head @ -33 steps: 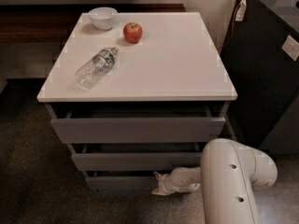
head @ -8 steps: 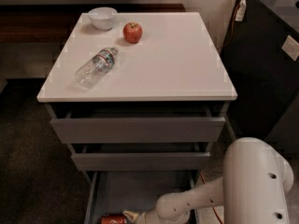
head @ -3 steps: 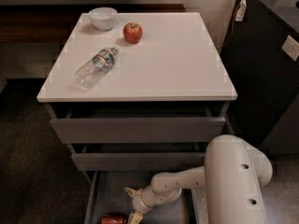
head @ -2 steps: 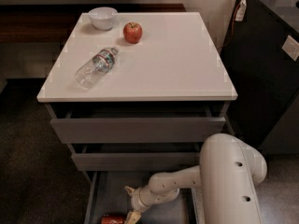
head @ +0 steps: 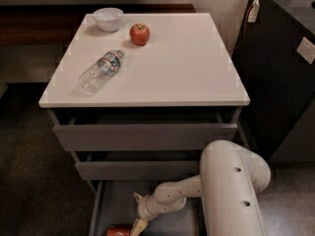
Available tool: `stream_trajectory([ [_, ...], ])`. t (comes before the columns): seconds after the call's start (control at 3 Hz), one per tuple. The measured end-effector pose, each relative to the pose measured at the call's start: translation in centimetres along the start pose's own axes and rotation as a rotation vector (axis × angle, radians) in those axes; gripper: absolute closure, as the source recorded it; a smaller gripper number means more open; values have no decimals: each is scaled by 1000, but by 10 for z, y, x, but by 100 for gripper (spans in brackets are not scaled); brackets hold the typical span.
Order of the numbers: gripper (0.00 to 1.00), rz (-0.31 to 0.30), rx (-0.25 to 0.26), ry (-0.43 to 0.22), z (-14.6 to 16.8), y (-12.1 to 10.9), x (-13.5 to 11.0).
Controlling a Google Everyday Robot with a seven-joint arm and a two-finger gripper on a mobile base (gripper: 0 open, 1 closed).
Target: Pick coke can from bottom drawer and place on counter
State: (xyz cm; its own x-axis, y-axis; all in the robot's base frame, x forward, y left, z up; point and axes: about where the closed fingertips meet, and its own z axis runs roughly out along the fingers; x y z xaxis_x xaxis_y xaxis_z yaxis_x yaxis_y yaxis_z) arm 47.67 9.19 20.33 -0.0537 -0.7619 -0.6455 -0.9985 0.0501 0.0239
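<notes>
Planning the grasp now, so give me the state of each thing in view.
bottom drawer: pulled open.
coke can: in the bottom drawer, apparently on its side, not lifted.
gripper: down inside the bottom drawer, close beside the coke can.
counter: no can on it yet.
water bottle: lying on its side, capped.
apple: whole.
bowl: upright.
top drawer: slightly ajar.

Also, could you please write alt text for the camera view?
The robot's gripper reaches into the open bottom drawer, beside the coke can at its front. On the white counter above sit a water bottle, apple and bowl.
</notes>
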Motion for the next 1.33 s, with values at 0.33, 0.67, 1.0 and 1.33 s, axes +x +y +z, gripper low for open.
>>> stream_trajectory([
  [0.33, 0, 11, 29, 26, 6, -13, 13],
  [0.67, 0, 11, 41, 39, 14, -21, 19],
  [1.0, 0, 5, 32, 47, 29, -23, 21],
  [1.33, 0, -6, 14, 52, 46, -24, 20],
])
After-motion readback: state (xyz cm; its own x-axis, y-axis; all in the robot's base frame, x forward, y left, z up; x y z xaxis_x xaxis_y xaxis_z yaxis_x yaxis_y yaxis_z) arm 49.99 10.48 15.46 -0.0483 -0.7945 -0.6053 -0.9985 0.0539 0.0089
